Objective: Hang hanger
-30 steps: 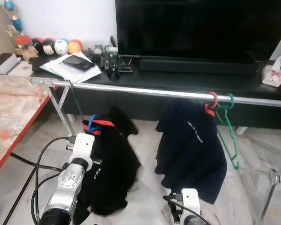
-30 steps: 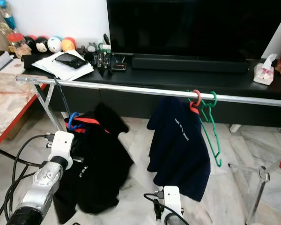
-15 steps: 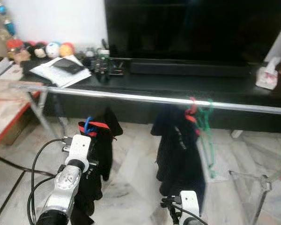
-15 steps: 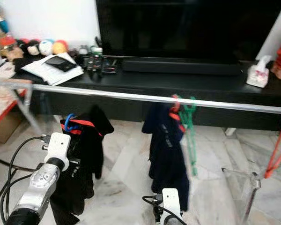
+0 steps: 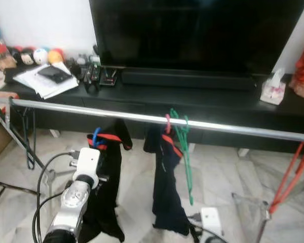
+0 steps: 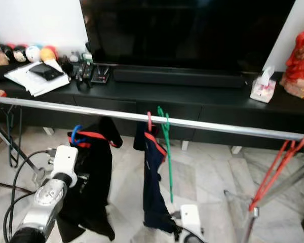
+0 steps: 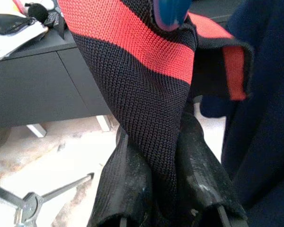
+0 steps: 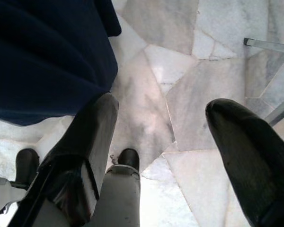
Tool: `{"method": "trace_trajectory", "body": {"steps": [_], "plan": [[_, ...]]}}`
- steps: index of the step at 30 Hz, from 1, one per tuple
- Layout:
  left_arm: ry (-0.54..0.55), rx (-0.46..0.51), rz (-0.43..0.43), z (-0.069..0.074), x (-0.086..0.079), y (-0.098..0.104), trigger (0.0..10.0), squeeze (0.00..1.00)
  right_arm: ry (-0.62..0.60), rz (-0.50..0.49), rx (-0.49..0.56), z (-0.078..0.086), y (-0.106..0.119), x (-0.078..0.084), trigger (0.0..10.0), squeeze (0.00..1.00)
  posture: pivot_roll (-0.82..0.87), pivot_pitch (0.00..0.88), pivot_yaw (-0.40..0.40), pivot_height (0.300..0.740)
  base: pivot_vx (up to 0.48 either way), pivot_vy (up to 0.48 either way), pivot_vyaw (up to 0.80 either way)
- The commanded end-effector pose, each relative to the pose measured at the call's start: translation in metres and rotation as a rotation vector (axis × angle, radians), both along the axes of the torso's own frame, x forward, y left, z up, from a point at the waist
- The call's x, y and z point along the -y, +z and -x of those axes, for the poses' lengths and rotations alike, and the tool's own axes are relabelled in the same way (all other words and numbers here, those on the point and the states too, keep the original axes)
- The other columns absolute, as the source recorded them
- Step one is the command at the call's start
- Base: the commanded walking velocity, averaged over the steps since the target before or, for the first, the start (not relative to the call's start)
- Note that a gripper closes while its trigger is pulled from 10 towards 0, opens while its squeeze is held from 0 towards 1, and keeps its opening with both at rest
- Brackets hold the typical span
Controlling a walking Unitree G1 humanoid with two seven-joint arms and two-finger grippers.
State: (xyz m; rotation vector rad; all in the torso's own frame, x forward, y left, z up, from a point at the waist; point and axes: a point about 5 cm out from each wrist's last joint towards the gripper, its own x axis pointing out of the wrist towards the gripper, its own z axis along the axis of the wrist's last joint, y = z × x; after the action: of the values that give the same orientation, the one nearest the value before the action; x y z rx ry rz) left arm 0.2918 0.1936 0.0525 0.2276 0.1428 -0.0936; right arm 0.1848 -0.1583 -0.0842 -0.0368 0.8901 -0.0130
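— Two hangers sit on the rail (image 5: 142,118) near its middle, a red hanger (image 5: 168,132) carrying a navy shirt (image 5: 164,192) and a bare green hanger (image 5: 185,152) touching it.

— And the one being hung?

— A blue hanger (image 5: 96,137) with a black and red garment (image 5: 109,177) on it, below the rail toward its left end. The left gripper (image 7: 165,189) has its fingers (image 7: 203,175) pinched tight on the knitted cloth just under the blue hook.

— The other arm?

— The right gripper (image 8: 163,137) hangs low over the marble floor (image 8: 180,75), fingers spread wide with nothing between them, the navy hem just beside one finger.

— Anything at the rail's far right end?

— An orange-red hanger (image 6: 273,172) slants down from it. Behind the rail, a black cabinet (image 6: 218,96) bears a television (image 6: 187,30), papers (image 6: 33,81) at its left end and a tissue box (image 6: 262,86) toward its right end.
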Motion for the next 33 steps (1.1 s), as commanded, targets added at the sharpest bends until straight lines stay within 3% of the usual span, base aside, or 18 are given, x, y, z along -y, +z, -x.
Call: {"method": "trace_trajectory", "body": {"steps": [1, 7, 25, 33], "plan": [[0.03, 0.06, -0.019, 0.0, -0.017, 0.012, 10.0, 0.0, 0.002, -0.022, -0.01, 0.002, -0.001, -0.009, 10.0, 0.0, -0.05, 0.022, -0.02, 0.74, 0.0, 0.0, 0.0], [0.071, 0.071, -0.019, 0.001, -0.035, 0.016, 10.0, 0.0, 0.005, -0.023, -0.009, 0.001, -0.001, -0.008, 10.0, 0.0, -0.04, 0.027, -0.025, 0.74, 0.0, 0.0, 0.0], [0.032, 0.102, -0.007, -0.001, -0.031, 0.021, 10.0, 0.0, 0.017, -0.021, -0.014, 0.001, -0.001, -0.007, 10.0, 0.0, -0.04, 0.039, -0.028, 0.74, 0.23, 0.0, 0.0], [-0.036, 0.15, 0.011, 0.0, -0.026, 0.029, 10.0, 0.0, 0.019, -0.019, -0.017, 0.0, -0.001, -0.007, 10.0, 0.0, -0.04, 0.041, -0.029, 0.74, 0.157, 0.0, 0.0]]}}
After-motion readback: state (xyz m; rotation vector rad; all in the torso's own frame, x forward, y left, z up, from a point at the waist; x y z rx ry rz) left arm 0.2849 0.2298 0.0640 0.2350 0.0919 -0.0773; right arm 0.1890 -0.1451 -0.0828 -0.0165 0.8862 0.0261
